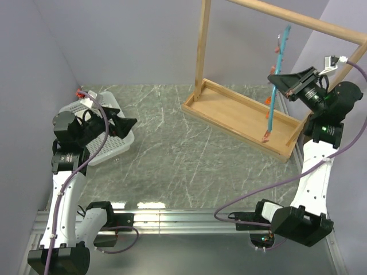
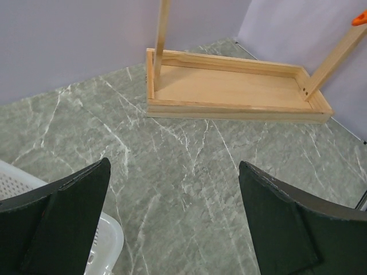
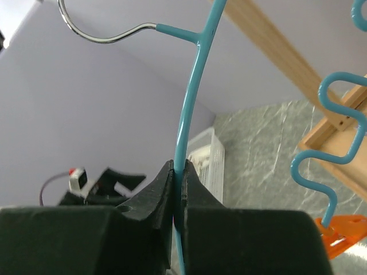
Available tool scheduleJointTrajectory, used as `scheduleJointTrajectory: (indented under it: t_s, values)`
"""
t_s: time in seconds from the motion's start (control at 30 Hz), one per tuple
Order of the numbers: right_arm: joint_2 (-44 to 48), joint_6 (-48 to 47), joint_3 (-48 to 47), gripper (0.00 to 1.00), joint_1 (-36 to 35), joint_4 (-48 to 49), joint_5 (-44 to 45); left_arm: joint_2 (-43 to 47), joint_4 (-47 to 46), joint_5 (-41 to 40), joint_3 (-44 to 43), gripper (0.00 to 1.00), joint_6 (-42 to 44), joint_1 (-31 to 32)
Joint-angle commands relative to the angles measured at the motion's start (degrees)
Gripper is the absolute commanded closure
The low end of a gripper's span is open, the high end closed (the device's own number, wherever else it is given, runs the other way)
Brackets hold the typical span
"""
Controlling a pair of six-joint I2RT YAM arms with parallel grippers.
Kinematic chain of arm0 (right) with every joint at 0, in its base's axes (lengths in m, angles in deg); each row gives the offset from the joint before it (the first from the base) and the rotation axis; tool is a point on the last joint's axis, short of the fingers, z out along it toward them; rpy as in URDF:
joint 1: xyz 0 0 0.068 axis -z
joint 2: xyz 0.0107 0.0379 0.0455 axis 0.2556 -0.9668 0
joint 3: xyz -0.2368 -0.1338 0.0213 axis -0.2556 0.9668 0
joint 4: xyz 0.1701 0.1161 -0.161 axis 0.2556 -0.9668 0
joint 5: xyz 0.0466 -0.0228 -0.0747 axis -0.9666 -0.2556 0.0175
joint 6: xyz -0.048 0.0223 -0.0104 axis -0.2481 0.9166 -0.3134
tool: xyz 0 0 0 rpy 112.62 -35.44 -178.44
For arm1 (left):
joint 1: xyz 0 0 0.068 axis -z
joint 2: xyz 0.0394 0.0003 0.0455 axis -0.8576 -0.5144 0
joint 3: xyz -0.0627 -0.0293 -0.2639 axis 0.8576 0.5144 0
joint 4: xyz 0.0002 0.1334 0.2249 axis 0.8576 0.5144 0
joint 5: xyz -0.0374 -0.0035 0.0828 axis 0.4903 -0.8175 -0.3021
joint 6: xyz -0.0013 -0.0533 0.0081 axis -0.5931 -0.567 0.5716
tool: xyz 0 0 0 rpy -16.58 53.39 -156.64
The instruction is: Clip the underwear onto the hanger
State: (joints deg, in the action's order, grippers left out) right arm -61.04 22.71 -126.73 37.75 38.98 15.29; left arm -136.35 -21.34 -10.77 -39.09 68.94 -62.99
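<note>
The step in hand looks to be readying the hanger [image 3: 189,91] so the cloth can be brought up to it. The right pincer [image 3: 178,172] is pinched tight on the teal wire of the arch. The wire runs straight up from between its pads to the metal hook [image 3: 103,35] above, which shows bare against the wall with no rail through it. An orange clip [image 3: 339,238] dangles low off to one side of that pincer, and the wooden rack [image 1: 241,112] stands just beyond it. To do this well, I'd keep the grip firm, stop the hanger swinging, and turn it so a clip faces the other arm, low enough to reach.

The left pincer [image 2: 175,197] is spread as wide as it goes and holds nothing. Bare worktop [image 2: 189,160] lies ahead of it, and the white perforated basket [image 2: 14,186] sits just beneath and behind one of its fingers. The underwear I cannot pick out from here. If it lies in that basket, the arm hides it, and that pincer would need to drop back and down to reach it.
</note>
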Motion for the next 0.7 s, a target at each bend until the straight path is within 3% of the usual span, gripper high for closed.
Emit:
scheduleJointTrajectory:
  t_s: [0.0, 0.17, 0.3, 0.37, 0.47, 0.5, 0.53, 0.67]
  values:
    - [3.44, -4.61, 3.13, 1.0, -2.8, 0.62, -5.59, -0.88, -3.54, 6.2, -1.64, 0.01, 7.62, -0.01]
    - [3.88, -5.94, 9.27, 1.0, -13.34, 1.57, -10.78, -2.64, -11.69, 15.43, 1.25, 0.01, 19.14, 0.34]
    - [3.09, -5.85, 11.31, 1.0, -21.52, 4.82, -13.25, -2.73, -23.21, 12.65, 3.02, 0.01, 20.39, 3.68]
    - [2.57, -4.63, 12.27, 1.0, -25.56, 8.68, -14.39, -2.46, -30.65, 11.84, 5.21, 0.01, 21.52, 9.03]
    - [1.78, -1.37, 12.98, 1.0, -29.08, 14.23, -15.88, -1.15, -36.22, 3.78, 8.73, 0.01, 29.76, 19.3]
    - [1.69, -1.11, 12.98, 1.0, -29.96, 14.84, -16.32, -0.88, -37.02, 1.58, 9.6, 0.02, 36.31, 22.11]
    - [1.51, -1.45, 12.72, 1.0, -31.36, 14.68, -17.63, -0.44, -38.42, -3.23, 11.7, 0.02, 39.25, 27.36]
    - [0.89, -11.0, 10.0, 1.0, -35.14, 4.5, -20.19, -0.79, -47.21, -10.82, 15.58, 0.06, 49.81, 36.54]
